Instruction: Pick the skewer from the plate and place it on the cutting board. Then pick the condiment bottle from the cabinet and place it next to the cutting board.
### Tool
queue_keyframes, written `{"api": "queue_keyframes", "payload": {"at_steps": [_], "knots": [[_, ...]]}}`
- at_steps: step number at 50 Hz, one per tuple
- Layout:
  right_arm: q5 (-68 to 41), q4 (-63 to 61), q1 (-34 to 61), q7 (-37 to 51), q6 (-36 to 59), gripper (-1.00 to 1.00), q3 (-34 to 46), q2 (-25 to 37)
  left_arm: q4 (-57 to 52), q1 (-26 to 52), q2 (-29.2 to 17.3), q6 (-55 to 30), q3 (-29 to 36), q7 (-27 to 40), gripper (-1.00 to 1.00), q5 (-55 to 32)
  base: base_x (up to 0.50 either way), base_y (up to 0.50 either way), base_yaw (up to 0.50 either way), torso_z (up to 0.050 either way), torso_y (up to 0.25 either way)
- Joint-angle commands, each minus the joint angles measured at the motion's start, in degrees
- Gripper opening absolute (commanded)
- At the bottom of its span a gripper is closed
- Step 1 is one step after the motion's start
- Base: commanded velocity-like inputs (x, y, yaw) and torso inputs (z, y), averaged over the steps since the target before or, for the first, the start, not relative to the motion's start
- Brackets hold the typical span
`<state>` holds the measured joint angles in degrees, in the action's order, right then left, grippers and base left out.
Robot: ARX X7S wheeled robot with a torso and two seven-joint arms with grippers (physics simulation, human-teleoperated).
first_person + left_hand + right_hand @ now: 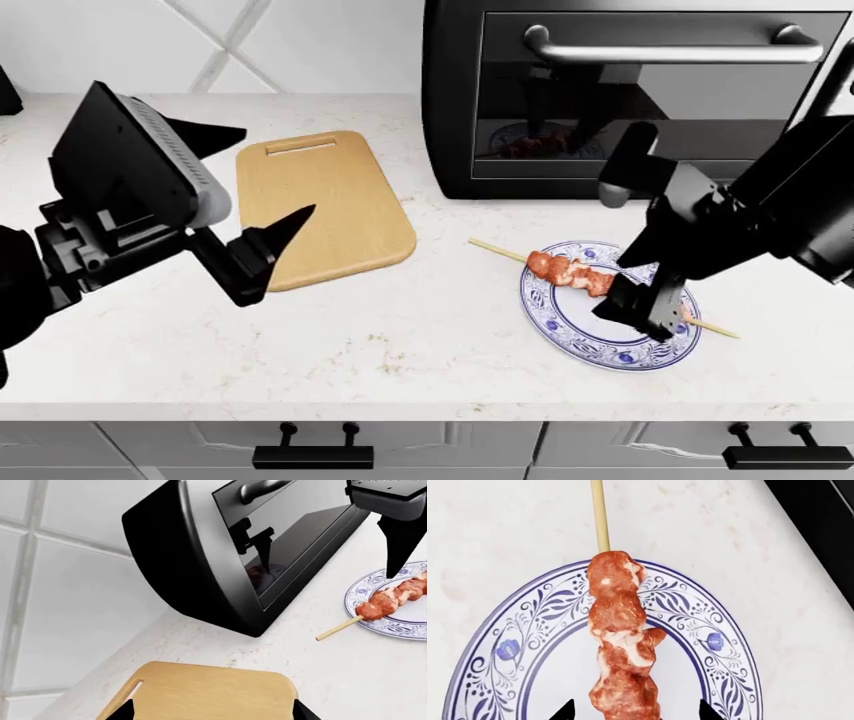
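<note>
Two end effectors hang over the pale speckled worktop [400, 350]. The right end effector [641, 300] is down over the plate [587, 335], its fingers spread on either side of the skewer [574, 272]; in the right wrist view the two dark fingertips [566, 711] flank the meat with a gap on each side, so nothing is gripped. The skewer lies across the plate, its meat chunks on the white centre and its bare stick reaching past the blue rim onto the worktop at both ends. The left end effector [254, 190] hangs wide open and empty above the near left edge of the cutting board [320, 205], which lies flat on the worktop with its slot handle toward the wall. A black oven [627, 90] stands behind the plate, just right of the board. The condiment bottle does not show in any view.
</note>
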<state>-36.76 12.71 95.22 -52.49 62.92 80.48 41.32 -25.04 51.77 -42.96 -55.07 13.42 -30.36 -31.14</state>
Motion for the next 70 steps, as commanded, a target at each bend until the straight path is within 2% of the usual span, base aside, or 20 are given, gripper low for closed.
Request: {"api": "queue_keyframes", "payload": {"at_steps": [1,16,27,42,57,70], "knots": [[0.5,0.1,-0.6,0.2,-0.1,-1.00,0.4,0.1,0.1,-0.3,0.0,0.3,0.3,0.0,1.00,-0.1,0.00,0.00,0.00,0.000,0.000],[1.3,-1.8,3.1,-0.1,1.7,-1.00,0.8,0.4,-0.2,-0.1,-0.3,0.4,-0.6,-0.1,1.00,-1.0,0.00,0.00,0.00,0.000,0.000],[1.1,-10.7,12.7,-1.4,7.4,-1.00,0.2,1.9,-0.7,-0.2,-0.6,0.8,-2.1,-0.4,1.00,-2.0,0.00,0.00,0.00,0.000,0.000],[-3.1,-19.4,16.0,-3.3,11.3,-1.00,-1.1,-1.0,-2.3,-2.6,-3.1,1.1,-6.5,-0.5,1.00,-4.2,0.00,0.00,0.00,0.000,0.000],[-0.3,-3.4,16.3,-6.8,3.5,-1.00,-1.3,-15.7,-6.8,-12.1,-7.9,1.4,-18.3,-0.5,1.00,-9.1,0.00,0.00,0.00,0.000,0.000],[5.9,30.9,15.4,-13.1,-14.2,-1.00,-1.2,-34.6,-8.4,-17.2,-10.0,1.9,-25.3,-0.7,1.00,-10.9,0.00,0.00,0.00,0.000,0.000]]}}
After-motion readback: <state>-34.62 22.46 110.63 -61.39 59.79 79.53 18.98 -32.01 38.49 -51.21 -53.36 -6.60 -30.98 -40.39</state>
